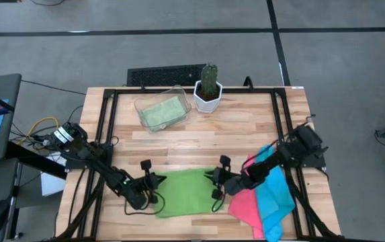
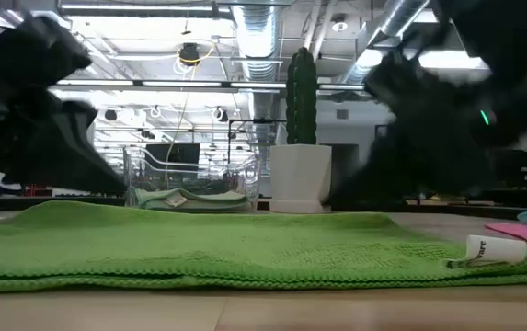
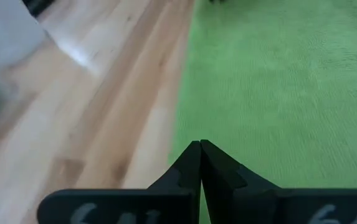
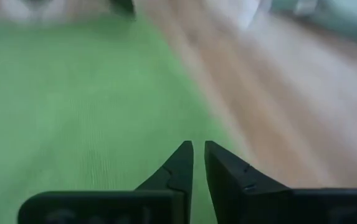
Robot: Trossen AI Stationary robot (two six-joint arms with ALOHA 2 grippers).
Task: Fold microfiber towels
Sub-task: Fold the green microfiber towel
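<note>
High view, entry one: we are reading the left gripper [image 1: 153, 181] at the left edge of the bright green towel [image 1: 187, 193], its jaws pressed together in the left wrist view, tips over the cloth's border where it meets the bare wood; whether a fold of cloth is being pinched we cannot tell. Entry two: the right gripper [image 1: 216, 183] is sitting at the towel's right edge, jaws nearly together with a thin gap showing in the right wrist view, nothing visibly between them. We are judging that the two are posted at opposite edges so the cloth can be lifted evenly for a fold.

Entry three: the bright green towel is lying flat at the near middle of the desk [image 1: 259, 128]. Entry four: the hot pink towel [image 1: 246, 205] and cyan blue towel [image 1: 274, 195] are lying heaped just right of it, likely waiting. Entry five: a pale green towel [image 1: 162, 112] is resting folded in the clear tray [image 1: 140, 106] at the far side, beside a potted cactus [image 1: 208, 86].
</note>
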